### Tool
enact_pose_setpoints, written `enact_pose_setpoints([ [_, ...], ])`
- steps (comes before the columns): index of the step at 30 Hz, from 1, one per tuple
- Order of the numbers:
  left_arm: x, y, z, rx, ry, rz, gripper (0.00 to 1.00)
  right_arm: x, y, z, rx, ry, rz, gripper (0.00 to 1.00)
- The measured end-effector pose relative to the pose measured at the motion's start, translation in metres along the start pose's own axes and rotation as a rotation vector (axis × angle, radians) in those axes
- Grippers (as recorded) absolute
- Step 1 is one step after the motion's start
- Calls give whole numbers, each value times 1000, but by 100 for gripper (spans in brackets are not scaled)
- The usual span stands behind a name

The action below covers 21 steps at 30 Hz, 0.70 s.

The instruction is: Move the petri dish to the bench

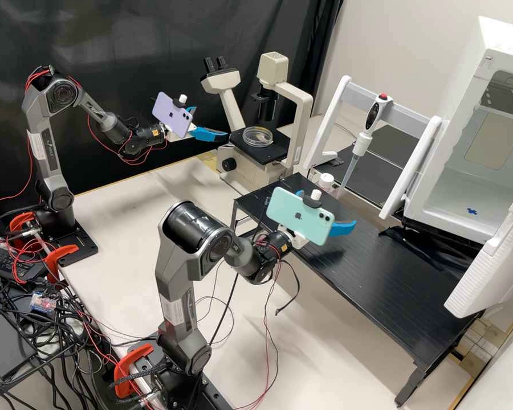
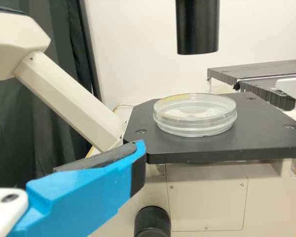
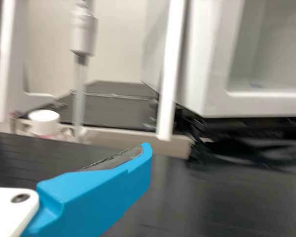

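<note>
A clear, round petri dish (image 1: 258,136) lies flat on the microscope's black stage (image 1: 276,152). Just beside that stage, my left gripper (image 1: 210,126) is held open, not touching the dish. In the left wrist view the petri dish (image 2: 195,116) rests beyond the bare finger of my left gripper (image 2: 130,165), near the stage's edge. Over the black raised table, my right gripper (image 1: 343,228) is partly behind its green phone. The right wrist view shows a bare padded finger of my right gripper (image 3: 133,170), also open, holding nothing visible.
The pale bench (image 1: 137,199) runs between the arms and below the black raised table (image 1: 370,267). A white-capped container (image 1: 326,181) and hanging pipette (image 1: 359,145) are behind the right gripper. The microscope's upright (image 1: 301,131) flanks its stage; a white chamber (image 1: 439,210) stands right.
</note>
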Motion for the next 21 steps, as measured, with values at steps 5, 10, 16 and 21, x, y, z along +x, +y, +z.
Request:
enact_pose_setpoints([
  [5,0,0,0,0,0,0,100,-14,-29,-35,-28,127,-89,100],
  [10,0,0,0,0,0,0,100,-21,-53,-64,-76,232,-169,100],
  [16,0,0,0,0,0,0,100,-18,-73,-96,-112,342,-209,100],
  [21,0,0,0,0,0,0,100,-3,-85,-123,-113,411,-205,100],
])
